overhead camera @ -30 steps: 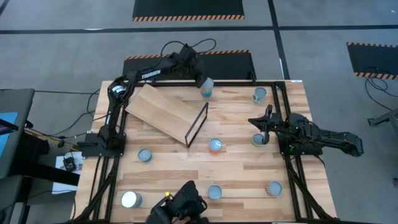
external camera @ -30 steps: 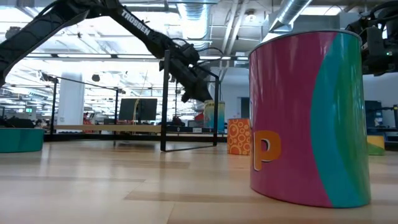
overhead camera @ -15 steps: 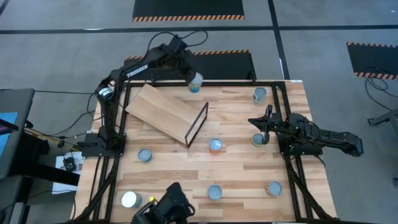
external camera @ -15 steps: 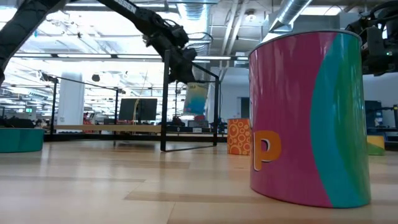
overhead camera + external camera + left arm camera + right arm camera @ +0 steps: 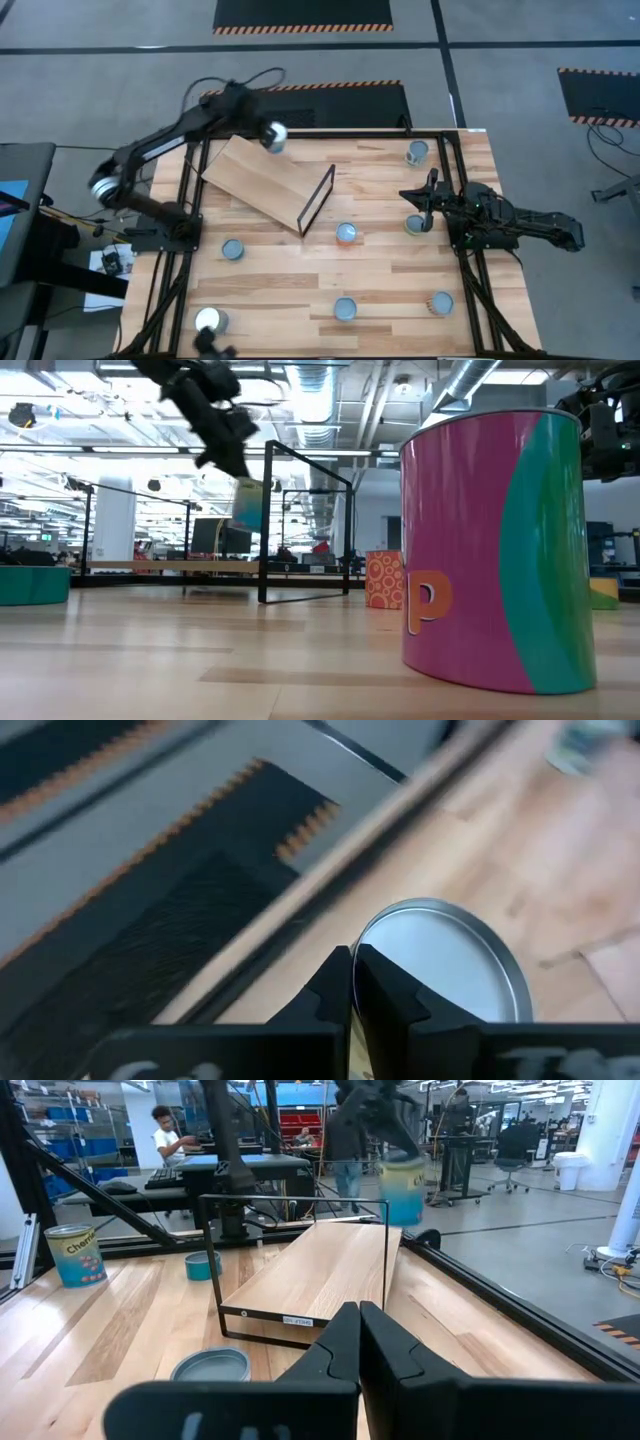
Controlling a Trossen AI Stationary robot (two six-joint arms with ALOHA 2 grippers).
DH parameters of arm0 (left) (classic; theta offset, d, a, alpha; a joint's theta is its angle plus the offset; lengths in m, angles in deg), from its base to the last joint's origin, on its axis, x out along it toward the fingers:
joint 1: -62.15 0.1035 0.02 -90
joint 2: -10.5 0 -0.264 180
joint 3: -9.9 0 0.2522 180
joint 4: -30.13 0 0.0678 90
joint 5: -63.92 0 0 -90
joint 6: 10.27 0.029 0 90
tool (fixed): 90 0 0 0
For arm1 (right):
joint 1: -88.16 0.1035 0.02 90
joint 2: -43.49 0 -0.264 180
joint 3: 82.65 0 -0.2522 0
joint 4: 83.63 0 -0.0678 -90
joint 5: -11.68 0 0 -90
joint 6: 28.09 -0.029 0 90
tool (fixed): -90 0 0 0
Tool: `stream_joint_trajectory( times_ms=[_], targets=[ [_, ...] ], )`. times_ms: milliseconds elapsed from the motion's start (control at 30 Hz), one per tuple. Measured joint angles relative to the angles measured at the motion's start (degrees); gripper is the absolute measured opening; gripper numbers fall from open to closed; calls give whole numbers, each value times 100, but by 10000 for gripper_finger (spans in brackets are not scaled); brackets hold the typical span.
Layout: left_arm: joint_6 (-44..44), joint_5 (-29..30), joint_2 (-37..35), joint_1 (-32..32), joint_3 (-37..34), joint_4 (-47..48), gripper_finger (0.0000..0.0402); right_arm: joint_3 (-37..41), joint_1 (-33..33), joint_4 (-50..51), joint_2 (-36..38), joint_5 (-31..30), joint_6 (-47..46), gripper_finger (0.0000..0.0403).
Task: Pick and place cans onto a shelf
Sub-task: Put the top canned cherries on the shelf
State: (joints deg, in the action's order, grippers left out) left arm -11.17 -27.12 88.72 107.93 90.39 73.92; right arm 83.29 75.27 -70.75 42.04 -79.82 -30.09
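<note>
dark jointed arms, black cables

Grey concrete floor [image 5: 120, 90], hazard-striped black mats [image 5: 303, 14], ceiling ducts [image 5: 480, 378]

I see a pink and teal cylindrical tin [image 5: 495, 550] with an orange letter, and beside it a small orange tin with a pale ring pattern [image 5: 384, 580]. Behind stands the light-wood board with thin black frame [image 5: 268, 180].

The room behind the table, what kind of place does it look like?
Probably a large open robotics lab or industrial workspace: exposed ceiling ducts, workstation desks with a person seated there, and hazard-striped floor mats around the table.
</note>
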Motion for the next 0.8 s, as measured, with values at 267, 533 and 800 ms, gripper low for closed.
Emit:
stream_joint_trajectory(
  times_ms=[267, 533, 800],
  targets=[
    [-475, 150, -744, 582, -1075, -357, 0, -1, 1, 0, 0, 0, 0, 17],
    [-285, 174, -548, 646, -1174, -436, 0, -1, 0, -2, 2, 0, 0, 17],
    [-346, 489, -545, 652, -1174, -109, 0, 1, -1, 0, 2, 0, 0, 17]
  ],
)
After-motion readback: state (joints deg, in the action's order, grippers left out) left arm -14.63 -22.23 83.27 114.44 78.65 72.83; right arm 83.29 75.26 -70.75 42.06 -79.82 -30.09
